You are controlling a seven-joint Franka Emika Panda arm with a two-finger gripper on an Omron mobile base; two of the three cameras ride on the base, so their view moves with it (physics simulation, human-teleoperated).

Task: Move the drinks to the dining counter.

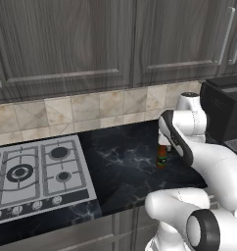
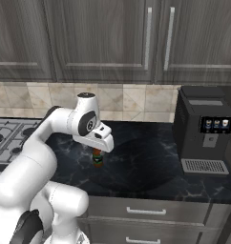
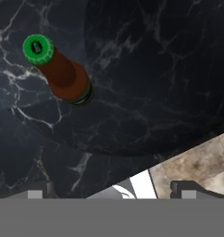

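A: Where is the bottle [image 3: 62,73], and what does the gripper [image 3: 111,192] hold?
B: The bottle stands upright on the black counter [image 2: 146,167], between the stove [image 1: 32,171] and the coffee machine [image 2: 203,131], off to one side of the hand. The gripper holds nothing; its jaws stand wide apart.
A: How should the step in hand be done well?
B: Judged from these views, the step is the approach to grasp. The hand view shows the bottle off to the upper left, so the hand should first centre over the cap, then descend straight down until the fingers straddle the neck or body, and close only once both sit level on opposite sides. A skewed descent could tip the bottle.
A: How does the bottle look?
B: Brown glass, a green cap, an orange-brown neck and a dark label with a green band at the base; slim and easy to topple
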